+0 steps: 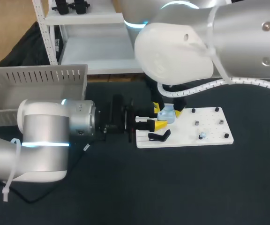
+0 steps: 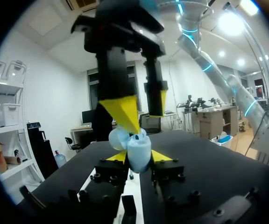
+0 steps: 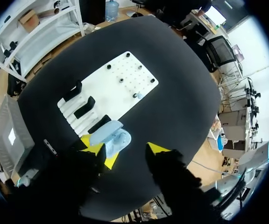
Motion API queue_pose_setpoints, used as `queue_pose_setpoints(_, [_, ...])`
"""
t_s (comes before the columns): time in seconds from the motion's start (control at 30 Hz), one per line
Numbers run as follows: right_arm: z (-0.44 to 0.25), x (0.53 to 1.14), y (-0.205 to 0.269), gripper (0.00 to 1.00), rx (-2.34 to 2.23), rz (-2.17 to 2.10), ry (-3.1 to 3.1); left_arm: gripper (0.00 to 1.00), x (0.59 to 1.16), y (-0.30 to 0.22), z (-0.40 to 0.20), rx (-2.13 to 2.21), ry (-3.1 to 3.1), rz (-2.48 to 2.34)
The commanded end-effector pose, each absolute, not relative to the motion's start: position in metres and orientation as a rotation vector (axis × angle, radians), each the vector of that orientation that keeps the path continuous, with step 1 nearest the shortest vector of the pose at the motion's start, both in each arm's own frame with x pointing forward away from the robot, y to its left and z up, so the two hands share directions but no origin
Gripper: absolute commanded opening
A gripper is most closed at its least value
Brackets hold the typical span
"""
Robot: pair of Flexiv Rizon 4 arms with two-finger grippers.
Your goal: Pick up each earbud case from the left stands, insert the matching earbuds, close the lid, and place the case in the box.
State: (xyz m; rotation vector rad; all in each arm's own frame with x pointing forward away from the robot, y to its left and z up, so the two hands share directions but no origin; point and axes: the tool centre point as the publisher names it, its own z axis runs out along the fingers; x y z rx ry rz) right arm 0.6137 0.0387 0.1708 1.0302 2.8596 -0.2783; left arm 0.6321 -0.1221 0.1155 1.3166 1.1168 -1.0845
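The left gripper [image 2: 141,157] holds the blue case [image 1: 167,114] from two sides over the white board's [image 1: 210,129] left edge. The right gripper [image 3: 127,150] is open above it, with one finger at its lid.

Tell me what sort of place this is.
Probably a robotics test bench: the left arm and right arm meet over a white pegged board with black stands on a table, the left gripper clamps a light blue earbud case, and a grey slotted box sits alongside.
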Motion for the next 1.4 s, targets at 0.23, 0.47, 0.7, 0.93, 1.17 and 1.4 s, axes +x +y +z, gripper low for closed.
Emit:
queue_pose_setpoints(0.23, [0.176,0.579,-0.010,0.46,0.859,-0.024,2.813,0.00,0.632,-0.122,0.115,1.316,1.117,-1.083])
queue_pose_setpoints(0.47, [0.176,0.579,-0.036,0.43,0.788,0.022,2.743,0.00,0.632,-0.122,0.115,1.316,1.117,-1.083])
queue_pose_setpoints(0.7, [0.155,0.579,-0.046,0.47,0.702,0.052,2.785,0.00,0.632,-0.122,0.115,1.316,1.117,-1.083])
queue_pose_setpoints(0.93, [0.123,0.584,-0.049,0.47,0.599,0.080,2.791,0.00,0.632,-0.122,0.115,1.316,1.117,-1.083])
queue_pose_setpoints(1.17, [0.093,0.596,-0.050,0.42,0.506,0.111,2.737,0.00,0.632,-0.122,0.115,1.316,1.117,-1.083])
queue_pose_setpoints(1.4, [0.075,0.608,-0.062,0.39,0.496,0.156,2.701,0.00,0.632,-0.122,0.115,1.316,1.117,-1.083])
